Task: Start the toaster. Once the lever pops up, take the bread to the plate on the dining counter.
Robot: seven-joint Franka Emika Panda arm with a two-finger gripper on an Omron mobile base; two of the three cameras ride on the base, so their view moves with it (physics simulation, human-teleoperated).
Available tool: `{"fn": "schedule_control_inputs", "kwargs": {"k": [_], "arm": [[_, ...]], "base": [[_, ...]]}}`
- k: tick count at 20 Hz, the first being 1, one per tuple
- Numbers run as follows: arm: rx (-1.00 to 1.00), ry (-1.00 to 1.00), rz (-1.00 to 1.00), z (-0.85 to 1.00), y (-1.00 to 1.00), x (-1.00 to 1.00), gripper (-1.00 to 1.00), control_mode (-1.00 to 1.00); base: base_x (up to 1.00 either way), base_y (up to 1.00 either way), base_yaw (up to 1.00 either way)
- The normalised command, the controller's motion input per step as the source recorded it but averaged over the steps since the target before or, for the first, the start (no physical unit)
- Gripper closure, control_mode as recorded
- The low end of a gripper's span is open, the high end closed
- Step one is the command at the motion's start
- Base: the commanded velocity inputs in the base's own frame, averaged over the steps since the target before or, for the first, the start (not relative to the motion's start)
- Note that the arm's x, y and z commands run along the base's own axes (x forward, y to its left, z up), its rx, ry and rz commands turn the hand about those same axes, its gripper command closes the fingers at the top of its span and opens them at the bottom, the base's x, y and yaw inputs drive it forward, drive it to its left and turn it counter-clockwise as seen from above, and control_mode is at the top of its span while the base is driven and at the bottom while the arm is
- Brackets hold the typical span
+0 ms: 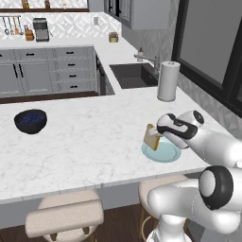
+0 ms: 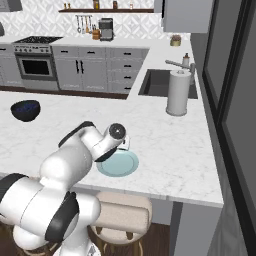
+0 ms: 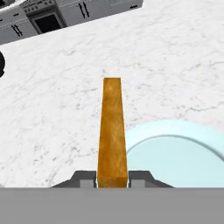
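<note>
The dining counter [image 1: 94, 127] was smooth grey-veined marble, the plate [image 1: 163, 153] glossy pale blue, the bread [image 3: 112, 131] grainy (matt orange-tan crust).

A dark bowl of berries [image 1: 30, 121], a paper-towel roll [image 1: 168, 80] and a sink [image 1: 133, 75].

The left base view looks forward and down from behind the arm's left over the marble surface [image 1: 85, 137], toward the sink [image 1: 132, 74] and the grey cabinets [image 1: 47, 71] behind. The right base view faces the same way from the arm's right. Both share the plate [image 1: 163, 153], the dark bowl [image 1: 30, 121] and the paper towel roll [image 1: 168, 80]. The hand view sits close above the surface, looking along the bread [image 3: 112, 131] past the plate's rim
</note>
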Motion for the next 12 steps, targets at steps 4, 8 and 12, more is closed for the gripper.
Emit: {"fn": "schedule_control_inputs", "kwargs": {"k": [4, 8, 12], "arm": [[0.03, 0.12, 0.0, -0.14, 0.0, 0.13, 1.0, -1.0], [0.03, 0.08, 0.0, -0.04, -0.01, 0.0, 1.0, -1.0], [0.04, 0.01, 0.0, 0.0, -0.06, 0.0, 1.0, -1.0]], "base": [[0.0, 0.0, 0.0], [0.0, 0.0, 0.0], [0.0, 0.0, 0.0]]}}
